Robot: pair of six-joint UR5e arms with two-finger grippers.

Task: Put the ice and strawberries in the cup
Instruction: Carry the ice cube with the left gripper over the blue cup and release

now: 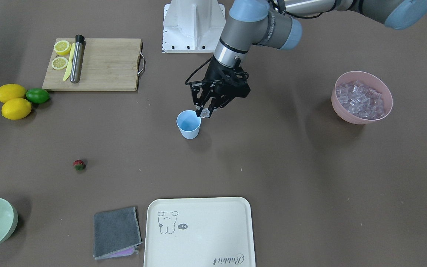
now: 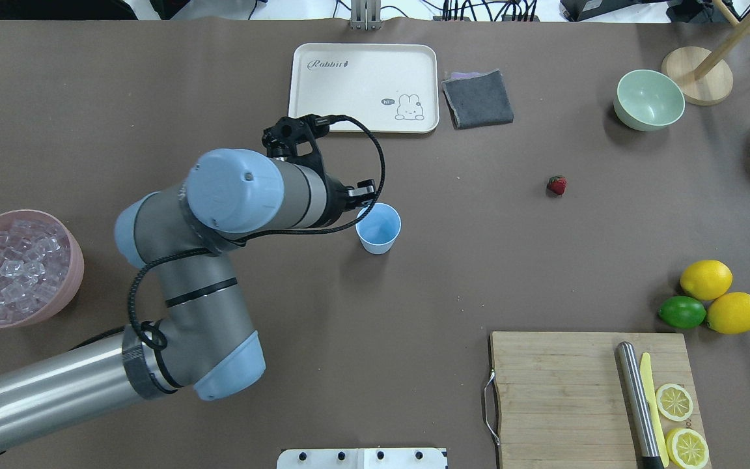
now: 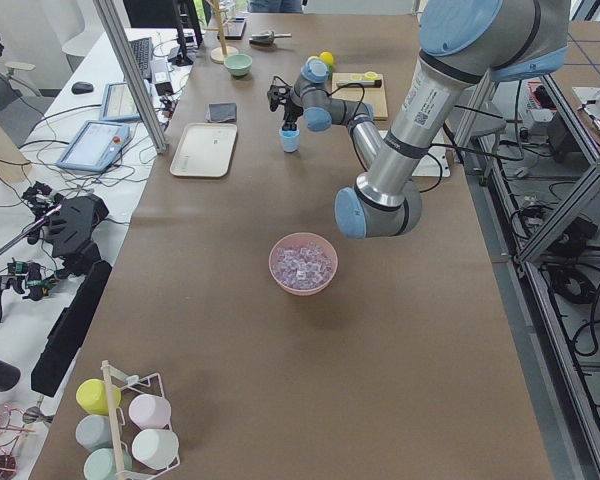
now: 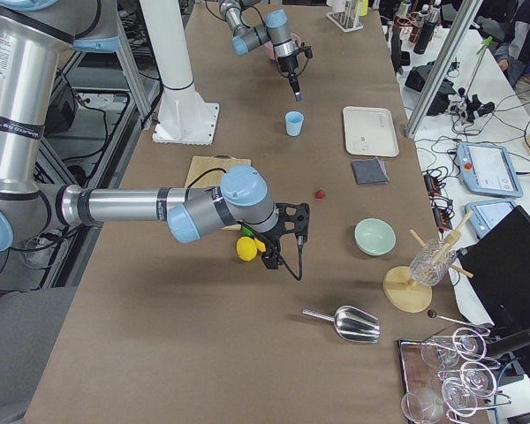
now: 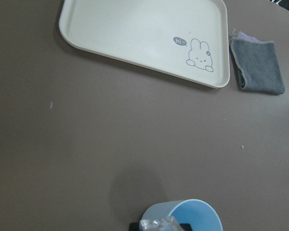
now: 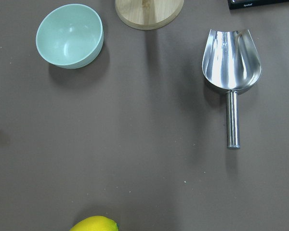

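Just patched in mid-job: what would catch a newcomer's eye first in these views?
First, the left gripper, pinching one ice cube just above the rim of the blue cup in the middle of the table. Next come the pink bowl heaped with ice far on the robot's left, and the lone strawberry lying by itself on its right.

Opposed front, overhead views; shared cup

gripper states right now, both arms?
Left gripper: closed on one ice cube, just above the cup rim.
Right gripper: wide open and empty.
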